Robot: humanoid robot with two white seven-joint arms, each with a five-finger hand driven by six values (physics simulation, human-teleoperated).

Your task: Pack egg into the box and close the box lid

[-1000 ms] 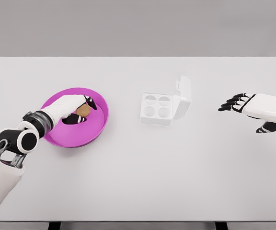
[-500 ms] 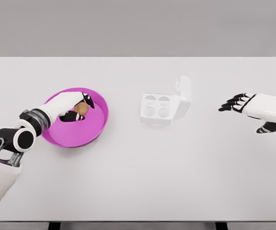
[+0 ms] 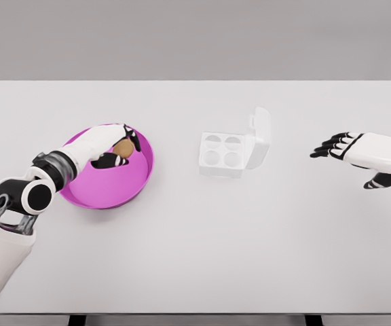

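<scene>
At the far left, the robot's white left arm reaches in over the round magenta plastic plate (image 3: 107, 190) lying on the white table (image 3: 195, 258). The left hand (image 3: 107, 148) is over the plate's upper half, its black-tipped fingers (image 3: 133, 140) curled around the small brown egg (image 3: 121, 148), which sits between thumb and fingers above the plate's inner surface; whether the egg touches the plate cannot be told. Toward the middle of the table, well apart from the plate, stands the small white four-cup egg box (image 3: 221, 155), all four round cups vacant. Its hinged white lid (image 3: 258, 137) stands open, tilted up along the box's right side. At the far right, the right hand (image 3: 358, 157) hovers over the table, fingers spread and pointing left, holding nothing.
</scene>
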